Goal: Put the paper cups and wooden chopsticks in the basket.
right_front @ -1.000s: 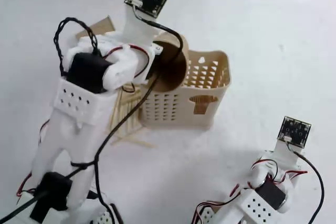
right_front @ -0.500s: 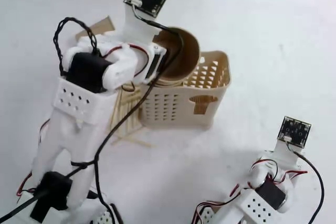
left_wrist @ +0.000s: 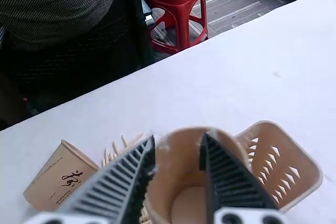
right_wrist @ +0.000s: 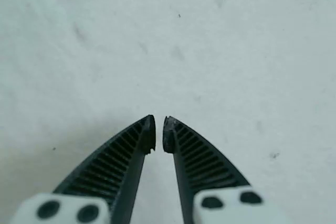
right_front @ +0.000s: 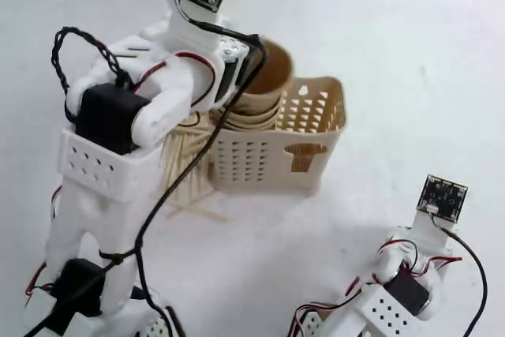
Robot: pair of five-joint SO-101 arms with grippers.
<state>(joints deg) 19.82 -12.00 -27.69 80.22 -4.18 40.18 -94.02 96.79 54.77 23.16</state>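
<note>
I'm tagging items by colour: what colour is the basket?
The basket is cream-beige, its walls perforated with small holes; clearest in the high view.

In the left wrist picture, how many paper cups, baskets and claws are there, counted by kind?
Paper cups: 2, one upright, one lying on its side
Basket: 1
Claws: 1, the left claw
Total: 4
</note>
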